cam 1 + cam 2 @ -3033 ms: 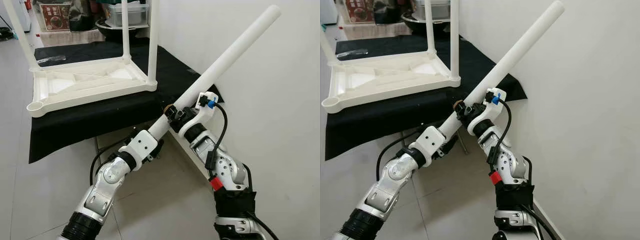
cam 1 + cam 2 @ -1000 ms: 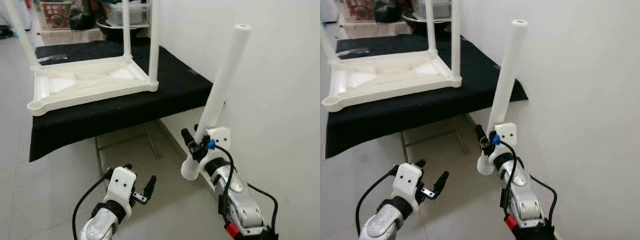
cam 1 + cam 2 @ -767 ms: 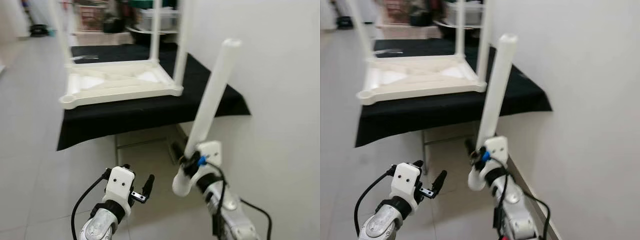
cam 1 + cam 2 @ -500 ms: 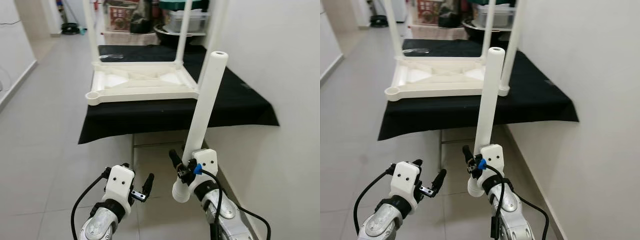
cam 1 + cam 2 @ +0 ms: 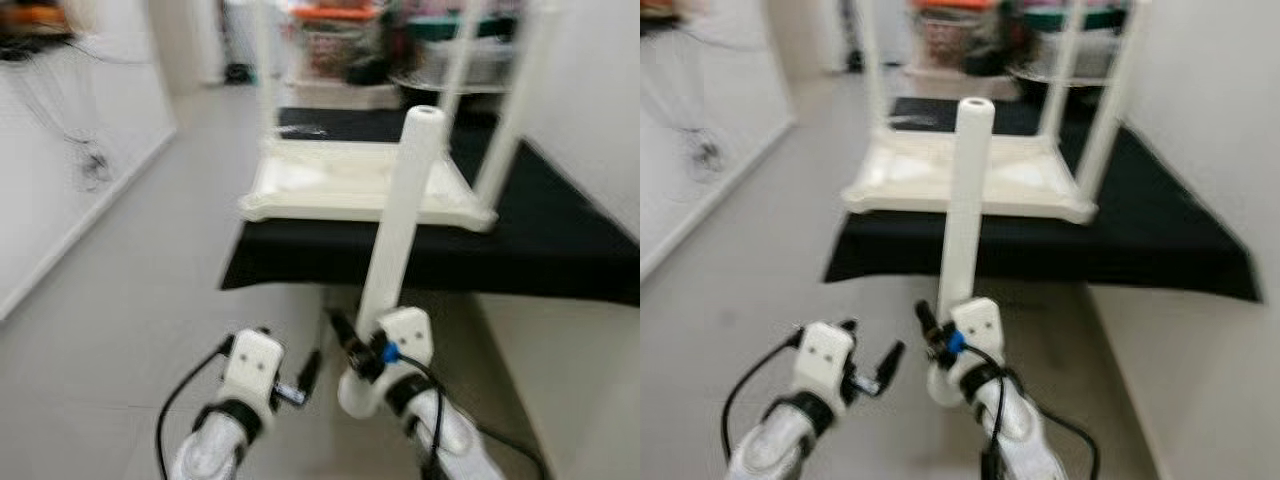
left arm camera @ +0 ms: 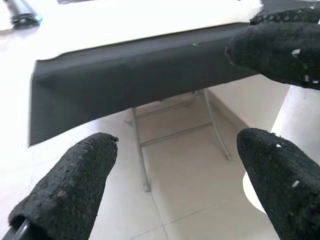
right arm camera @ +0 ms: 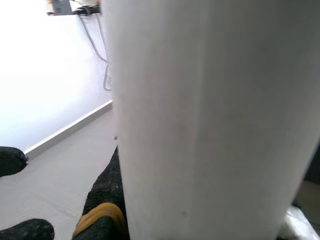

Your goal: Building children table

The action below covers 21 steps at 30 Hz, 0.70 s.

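Head views are blurring, so fine detail is limited. Nearest, the right gripper (image 5: 358, 357) is pinching the white table leg (image 5: 400, 215) close to its lower end, holding it nearly upright with a slight lean, open top end pointing up; in the right wrist view the leg (image 7: 210, 120) is sitting right against a black finger (image 7: 102, 192). Just beside it, the left gripper (image 5: 305, 377) is hanging at about table height in front of the table, fingers spread and gripping nothing; the left wrist view is showing both fingertips (image 6: 65, 185) well apart with floor between them. Further out, a table with a black cloth (image 5: 560, 240) is standing on thin metal legs (image 6: 140, 155). On the cloth, the white children's table top (image 5: 350, 185) is lying upside down, with fitted legs (image 5: 515, 110) sticking up from its corners. The held leg is apart from that table top, in front of it. Behind, blurred clutter is sitting on shelves (image 5: 980, 40); cannot tell what it is.
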Motion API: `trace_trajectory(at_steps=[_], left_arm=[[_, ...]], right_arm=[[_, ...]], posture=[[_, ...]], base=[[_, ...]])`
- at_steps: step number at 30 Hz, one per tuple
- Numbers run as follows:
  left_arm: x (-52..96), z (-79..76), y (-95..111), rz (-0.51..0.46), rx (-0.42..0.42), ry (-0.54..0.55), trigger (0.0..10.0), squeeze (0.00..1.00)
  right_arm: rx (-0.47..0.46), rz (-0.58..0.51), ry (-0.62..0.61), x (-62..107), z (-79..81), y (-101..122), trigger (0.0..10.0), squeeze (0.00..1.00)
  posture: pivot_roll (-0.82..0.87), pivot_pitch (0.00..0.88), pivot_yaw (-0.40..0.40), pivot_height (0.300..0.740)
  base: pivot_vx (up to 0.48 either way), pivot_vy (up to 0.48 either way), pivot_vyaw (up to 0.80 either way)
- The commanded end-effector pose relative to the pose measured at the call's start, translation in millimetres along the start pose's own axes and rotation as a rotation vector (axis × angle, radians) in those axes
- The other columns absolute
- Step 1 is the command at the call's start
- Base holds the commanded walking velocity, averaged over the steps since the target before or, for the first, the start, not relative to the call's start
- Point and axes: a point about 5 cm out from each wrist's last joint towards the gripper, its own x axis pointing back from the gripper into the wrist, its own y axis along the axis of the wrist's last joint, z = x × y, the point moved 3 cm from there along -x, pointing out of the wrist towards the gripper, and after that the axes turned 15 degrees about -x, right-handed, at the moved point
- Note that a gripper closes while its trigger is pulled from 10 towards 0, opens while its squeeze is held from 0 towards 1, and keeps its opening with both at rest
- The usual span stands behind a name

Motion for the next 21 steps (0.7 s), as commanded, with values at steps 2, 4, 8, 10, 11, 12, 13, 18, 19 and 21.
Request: trace_trajectory(at_steps=[2,4,8,10,11,12,13,18,19,21], left_arm=[[1.5,4.2,-4,0.025,-0.009,0.021,10.0,0.0],[1.2,4.4,-3,0.025,-0.011,0.022,10.0,0.0],[0.0,3.4,-2,0.019,-0.023,0.017,10.0,0.0],[0.0,3.0,0,0.007,-0.034,0.016,10.0,0.0],[0.0,3.0,0,0.007,-0.034,0.016,10.0,0.0],[0.1,2.8,1,0.003,-0.037,0.015,10.0,0.0],[0.3,2.9,2,0.001,-0.037,0.017,10.0,0.0],[0.2,3.3,3,-0.005,-0.042,0.019,10.0,0.0],[-1.1,5.7,6,-0.016,-0.045,0.025,10.0,0.0],[-4.7,14.7,12,-0.035,-0.049,0.06,10.0,0.0]], right_arm=[[0.008,-0.008,0.007,-1.2,3.8,3,10.0,0.0],[0.009,-0.008,0.005,-1.5,3.5,3,10.0,0.0],[-0.008,-0.01,-0.01,-3.3,0.6,4,10.0,0.0],[-0.014,-0.018,-0.014,-3.4,-0.4,5,10.0,0.0],[-0.014,-0.018,-0.014,-3.4,-0.4,5,10.0,0.0],[-0.014,-0.02,-0.015,-3.4,-0.5,6,10.0,0.0],[-0.021,-0.022,-0.023,-3.3,-1.3,6,10.0,0.0],[-0.05,-0.034,-0.033,-3.7,-3.2,8,10.0,0.0],[-0.061,-0.047,-0.046,-6.4,-4.8,12,10.0,0.0],[-0.075,-0.076,-0.058,-11.7,-6.4,21,10.0,0.0]], posture=[[0.07,0.0,-0.08,0.74],[0.07,0.0,-0.08,0.74],[0.07,0.0,-0.082,0.74],[0.07,0.0,-0.084,0.74],[0.07,0.0,-0.084,0.74],[0.07,0.0,-0.084,0.74],[0.07,0.0,-0.081,0.74],[0.07,0.0,-0.079,0.74],[0.07,0.0,-0.076,0.74],[0.06,0.0,-0.076,0.74]], base=[[0.0,0.0,0.79],[0.0,0.0,0.79],[0.0,0.0,0.59],[0.141,0.0,0.0],[0.281,0.0,0.0],[0.281,0.0,0.0],[0.322,0.0,0.0],[0.373,0.0,0.0],[0.412,0.0,0.0],[0.409,0.0,0.0]])
